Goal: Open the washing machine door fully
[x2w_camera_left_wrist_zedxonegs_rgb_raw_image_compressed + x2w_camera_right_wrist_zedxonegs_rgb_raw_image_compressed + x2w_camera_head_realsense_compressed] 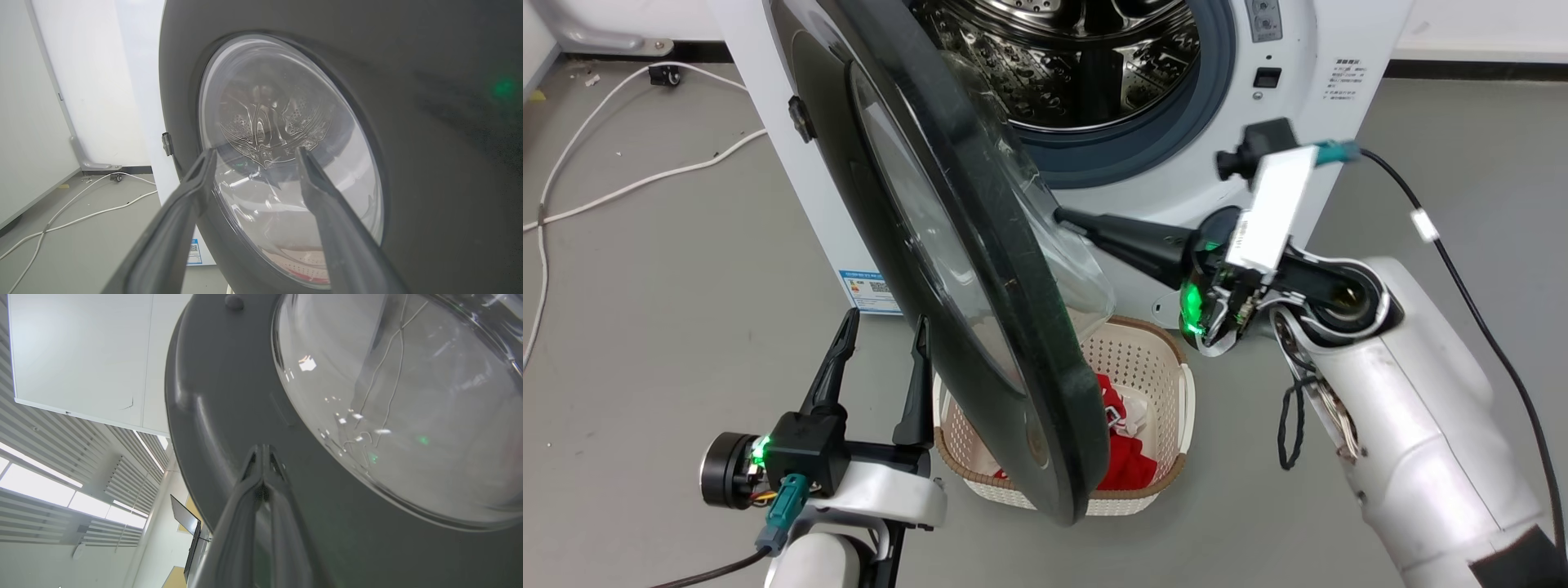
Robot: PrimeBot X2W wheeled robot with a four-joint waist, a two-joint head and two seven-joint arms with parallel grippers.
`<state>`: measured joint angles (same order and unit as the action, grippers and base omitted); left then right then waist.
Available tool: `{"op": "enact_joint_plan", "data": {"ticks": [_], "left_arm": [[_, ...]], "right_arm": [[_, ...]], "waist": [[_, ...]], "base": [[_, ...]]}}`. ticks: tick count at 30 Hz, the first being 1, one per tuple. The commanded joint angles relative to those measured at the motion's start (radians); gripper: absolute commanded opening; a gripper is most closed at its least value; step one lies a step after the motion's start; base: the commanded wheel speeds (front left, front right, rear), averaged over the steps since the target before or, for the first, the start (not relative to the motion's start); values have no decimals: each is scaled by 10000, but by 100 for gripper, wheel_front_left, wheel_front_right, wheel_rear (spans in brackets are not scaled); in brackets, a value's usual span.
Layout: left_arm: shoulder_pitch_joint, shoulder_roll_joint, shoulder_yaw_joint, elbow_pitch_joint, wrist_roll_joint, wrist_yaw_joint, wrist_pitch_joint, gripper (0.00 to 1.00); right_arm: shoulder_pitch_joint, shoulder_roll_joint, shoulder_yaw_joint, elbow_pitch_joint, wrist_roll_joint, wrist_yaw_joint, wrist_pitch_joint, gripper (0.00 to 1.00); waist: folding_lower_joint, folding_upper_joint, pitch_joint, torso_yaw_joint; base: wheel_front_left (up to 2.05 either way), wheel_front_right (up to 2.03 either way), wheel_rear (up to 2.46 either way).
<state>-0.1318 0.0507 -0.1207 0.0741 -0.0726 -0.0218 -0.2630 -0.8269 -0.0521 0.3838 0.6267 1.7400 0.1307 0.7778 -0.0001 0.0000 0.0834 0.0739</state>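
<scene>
The washing machine (1372,33) stands at the top of the head view, its steel drum (1086,65) exposed. The washing machine door (1021,327) is swung out partway, edge-on to me, hinged at the left. My right gripper (1063,217) is shut, its tip a little clear of the door's inner side beside the glass bowl (408,396). In the right wrist view the closed right gripper (263,448) is in front of the dark rim (229,396). My left gripper (886,327) is open, just outside the door's outer face (429,163), with the left gripper (255,152) holding nothing.
A cream perforated basket (1152,359) with red clothes (1127,465) sits on the floor under the door's lower edge. White cables (605,196) trail over the grey floor at the left. A black cable (1462,269) hangs by my right arm.
</scene>
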Motion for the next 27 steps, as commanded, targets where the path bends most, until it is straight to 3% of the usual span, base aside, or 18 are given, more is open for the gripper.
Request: {"op": "enact_joint_plan", "data": {"ticks": [1,7,8,9,11,12,13,21,27], "left_arm": [[104,-7,28,-19,-32,48,-25,100],[286,-7,216,30,40,38,-25,100],[310,-7,257,27,56,40,-25,100],[348,-7,295,19,66,40,-25,100],[433,0,388,24,78,33,-25,100],[452,6,431,25,90,27,-25,100],[469,15,489,27,104,26,-25,100],[662,37,773,70,161,-13,-25,100],[667,27,850,93,151,9,-25,100]], "right_arm": [[298,-10,-116,-116,137,0,-153,0],[1736,-549,-1168,-1459,249,0,-1607,0],[2056,-625,-1315,-1689,197,0,-1914,8],[2356,-713,-1428,-1917,108,0,-2186,35],[3017,-832,-1694,-2372,61,0,-2702,47],[3334,-862,-1829,-2573,84,0,-2920,81],[3649,-945,-1923,-2759,-44,0,-3185,100],[5808,-1120,-2423,-3556,-1751,0,-6139,100],[6832,-1261,-2614,-3584,-4666,0,-8969,100]], "waist": [[1,0,-26,-14],[1,0,-212,-189],[1,0,-226,-232],[1,0,-237,-273],[1,0,-284,-356],[1,0,-294,-395],[1,0,-309,-444],[1,0,-422,-641],[1,0,-434,-700]], "base": [[0,0,0],[0,0,0],[0,0,0],[0,0,0],[0,0,0],[0,0,0],[0,0,0],[0,0,0],[0,0,0]]}}
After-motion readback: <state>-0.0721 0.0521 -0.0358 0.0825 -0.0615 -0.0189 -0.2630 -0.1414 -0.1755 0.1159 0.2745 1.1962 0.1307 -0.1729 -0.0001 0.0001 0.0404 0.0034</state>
